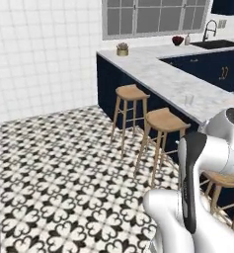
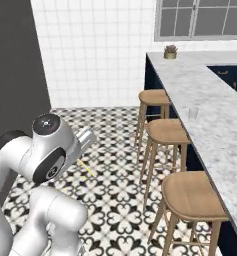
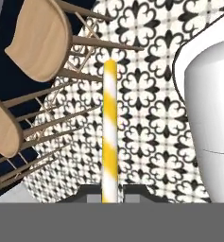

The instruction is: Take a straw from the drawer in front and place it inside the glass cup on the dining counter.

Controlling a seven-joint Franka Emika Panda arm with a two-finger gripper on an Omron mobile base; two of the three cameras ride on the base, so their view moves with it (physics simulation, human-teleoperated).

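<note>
1. Your gripper [image 3: 110, 197] is clamped tight on the straw [image 3: 110, 132], which stands straight out from between the jaws in the hand view.
2. The straw is a thin, straight tube with yellow and white spiral stripes; in the right base view you see only a short pale yellow piece of it, poking out beside the arm, low over the floor [image 2: 110, 150].
3. The floor is flat tile in a black-and-white flower pattern, with wide open room to the left of the stools.
4. Three stools with round wooden seats and thin splayed legs stand in a row just beside the dining counter [image 2: 215, 115]; the nearest stool [image 2: 190, 196] sits close to your arm's right side.
5. The dining counter is a long white slab of grey-veined marble over a plain navy front, and its near edge overhangs the stools.
6. The glass cup [image 2: 193, 112] is small and clear, standing upright on the marble near that edge, well apart from the straw.
</note>
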